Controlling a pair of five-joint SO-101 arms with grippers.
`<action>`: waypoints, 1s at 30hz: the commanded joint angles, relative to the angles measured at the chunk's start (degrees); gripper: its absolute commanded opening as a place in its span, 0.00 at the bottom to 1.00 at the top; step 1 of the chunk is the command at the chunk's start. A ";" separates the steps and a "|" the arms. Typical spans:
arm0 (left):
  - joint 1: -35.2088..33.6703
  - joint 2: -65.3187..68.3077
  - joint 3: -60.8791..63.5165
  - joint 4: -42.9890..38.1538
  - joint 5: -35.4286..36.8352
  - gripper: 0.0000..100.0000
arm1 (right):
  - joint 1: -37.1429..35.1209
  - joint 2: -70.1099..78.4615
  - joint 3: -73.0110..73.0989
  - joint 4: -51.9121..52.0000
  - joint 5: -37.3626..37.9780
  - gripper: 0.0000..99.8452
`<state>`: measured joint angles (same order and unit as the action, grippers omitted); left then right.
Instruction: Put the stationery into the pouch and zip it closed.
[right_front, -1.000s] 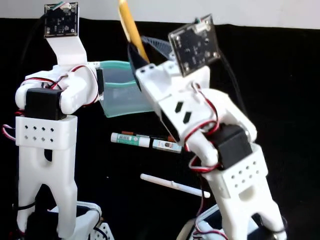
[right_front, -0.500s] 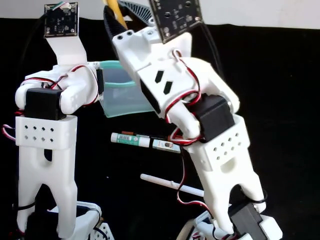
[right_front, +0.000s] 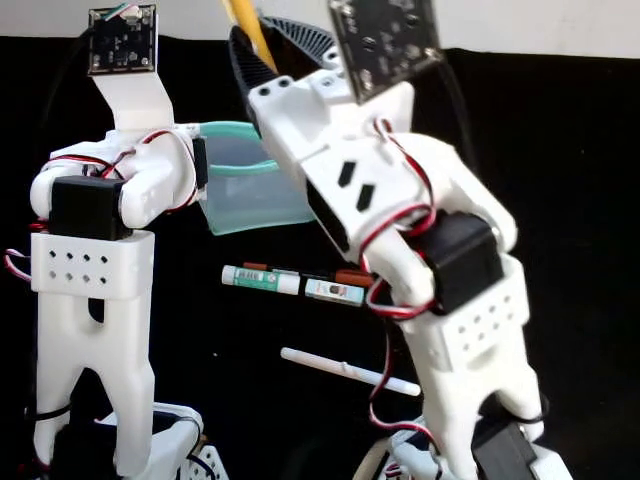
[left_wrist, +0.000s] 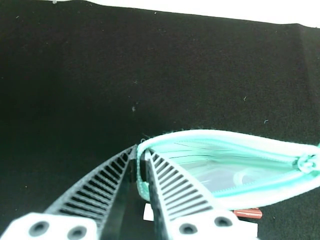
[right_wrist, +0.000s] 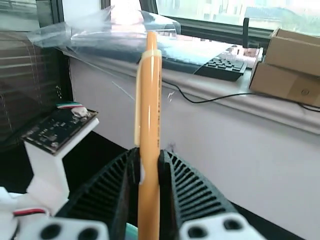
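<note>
My right arm has swung up and over in the last second, lifting the orange pen (right_wrist: 149, 100) above the pouch (right_front: 250, 195). My right tool (right_wrist: 149, 170) is clamped on the pen, and my left tool (left_wrist: 141, 162) pinches the pouch's open rim. I judge most work remains: a green-and-white marker (right_front: 262, 279), a brown-capped marker (right_front: 335, 290) and a white pen (right_front: 345, 370) lie on the bench (right_front: 560, 200) at six o'clock from the pouch, which is unzipped.

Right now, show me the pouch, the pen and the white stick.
pouch (right_front: 250, 200): high view, on its translucent side wall.
pen (right_wrist: 148, 110): right wrist view, middle of the orange barrel.
white stick (right_front: 345, 370): high view, middle of its shaft on the table.
</note>
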<state>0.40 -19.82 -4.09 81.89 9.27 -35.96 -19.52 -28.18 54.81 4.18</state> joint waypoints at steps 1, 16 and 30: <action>-0.66 0.48 0.75 0.18 -0.18 0.01 | 0.66 -2.51 -1.89 2.24 0.70 0.01; -0.75 0.48 0.75 -0.18 -0.18 0.01 | 0.31 -2.68 -1.89 -1.63 8.97 0.01; -0.75 0.48 0.84 0.09 -0.18 0.01 | -0.31 -11.74 29.85 -35.56 3.43 0.01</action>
<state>0.40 -19.82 -4.09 81.89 9.27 -35.96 -26.02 -9.19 30.11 8.31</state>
